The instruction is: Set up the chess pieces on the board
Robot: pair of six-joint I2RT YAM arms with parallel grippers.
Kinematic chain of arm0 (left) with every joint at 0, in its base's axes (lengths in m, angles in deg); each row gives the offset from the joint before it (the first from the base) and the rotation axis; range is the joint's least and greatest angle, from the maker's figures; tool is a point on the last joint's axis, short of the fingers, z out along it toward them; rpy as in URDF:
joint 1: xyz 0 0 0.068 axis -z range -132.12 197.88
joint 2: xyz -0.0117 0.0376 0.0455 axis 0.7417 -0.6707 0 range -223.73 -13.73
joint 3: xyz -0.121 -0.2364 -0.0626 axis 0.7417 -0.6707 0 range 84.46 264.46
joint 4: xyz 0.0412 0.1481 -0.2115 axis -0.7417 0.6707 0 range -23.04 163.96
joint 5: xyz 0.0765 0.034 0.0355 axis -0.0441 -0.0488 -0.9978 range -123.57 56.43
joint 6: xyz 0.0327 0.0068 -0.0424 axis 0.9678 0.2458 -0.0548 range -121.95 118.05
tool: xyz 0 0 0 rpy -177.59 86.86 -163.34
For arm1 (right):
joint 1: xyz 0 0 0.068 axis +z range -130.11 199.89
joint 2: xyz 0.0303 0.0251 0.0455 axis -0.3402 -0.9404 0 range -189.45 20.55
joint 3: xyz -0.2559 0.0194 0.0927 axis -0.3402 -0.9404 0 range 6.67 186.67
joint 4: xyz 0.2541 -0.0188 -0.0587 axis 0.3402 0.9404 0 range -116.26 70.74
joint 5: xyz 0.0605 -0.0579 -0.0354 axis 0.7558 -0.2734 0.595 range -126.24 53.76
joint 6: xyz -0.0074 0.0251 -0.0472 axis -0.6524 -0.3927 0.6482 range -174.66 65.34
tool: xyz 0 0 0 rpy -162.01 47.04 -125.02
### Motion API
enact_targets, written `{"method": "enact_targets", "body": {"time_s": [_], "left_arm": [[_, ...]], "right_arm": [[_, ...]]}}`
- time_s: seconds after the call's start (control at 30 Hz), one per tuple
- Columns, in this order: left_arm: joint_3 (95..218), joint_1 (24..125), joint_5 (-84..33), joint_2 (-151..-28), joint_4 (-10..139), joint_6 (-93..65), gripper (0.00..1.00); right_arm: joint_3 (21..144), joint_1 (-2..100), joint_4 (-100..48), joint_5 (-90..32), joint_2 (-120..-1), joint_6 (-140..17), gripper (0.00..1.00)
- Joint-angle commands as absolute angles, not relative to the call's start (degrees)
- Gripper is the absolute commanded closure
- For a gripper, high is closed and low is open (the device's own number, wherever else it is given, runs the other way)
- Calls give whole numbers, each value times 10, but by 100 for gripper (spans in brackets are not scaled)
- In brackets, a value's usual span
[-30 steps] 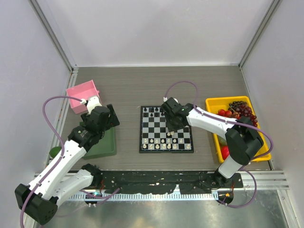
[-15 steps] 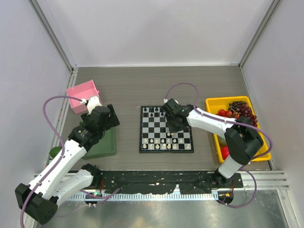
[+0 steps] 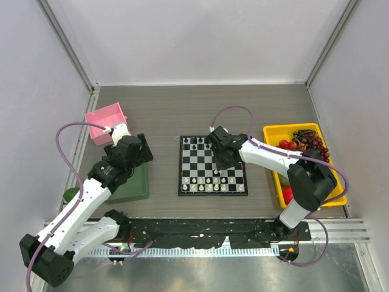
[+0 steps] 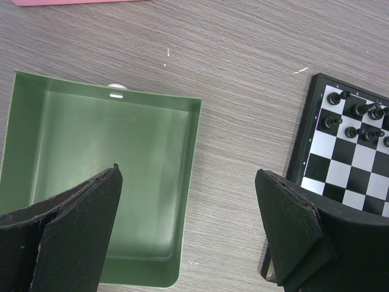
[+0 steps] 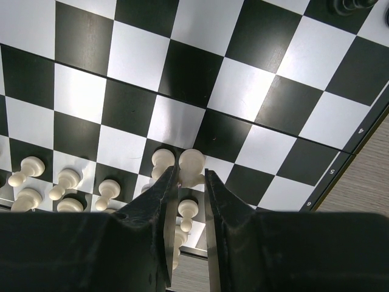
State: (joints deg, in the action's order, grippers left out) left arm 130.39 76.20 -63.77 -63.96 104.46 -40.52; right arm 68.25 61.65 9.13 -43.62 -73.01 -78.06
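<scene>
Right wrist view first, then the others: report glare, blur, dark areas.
Right wrist view: board sharp, soft sheen on its white squares; fingers of the right gripper near-black, detail lost. Left wrist view: small bright glint on the far wall of the green tray. Top external view: even light, chess pieces tiny but distinguishable.

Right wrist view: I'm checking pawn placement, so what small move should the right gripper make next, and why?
Probably open the right gripper to let go of the cream pawn at its tips. Its jaws stand narrowly apart on either side of that pawn's base, and they already grip it. The pawn stands ahead of the cream pawn row.
</scene>
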Motion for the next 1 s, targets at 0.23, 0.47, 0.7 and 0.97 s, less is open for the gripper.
{"method": "enact_targets", "body": {"time_s": [0.23, 0.47, 0.7, 0.97], "left_arm": [[1312, 758, -647, -636, 1029, -407, 1], [1312, 758, -646, -632, 1032, -409, 1], [1313, 758, -647, -637, 1029, -407, 1], [1314, 758, -649, -640, 1031, -406, 1]], "right_arm": [[674, 604, 92, -463, -700, -779, 84], [671, 600, 72, -440, -709, -779, 82], [674, 601, 74, -438, -715, -770, 67], [687, 601, 77, -435, -721, -753, 64]]}}
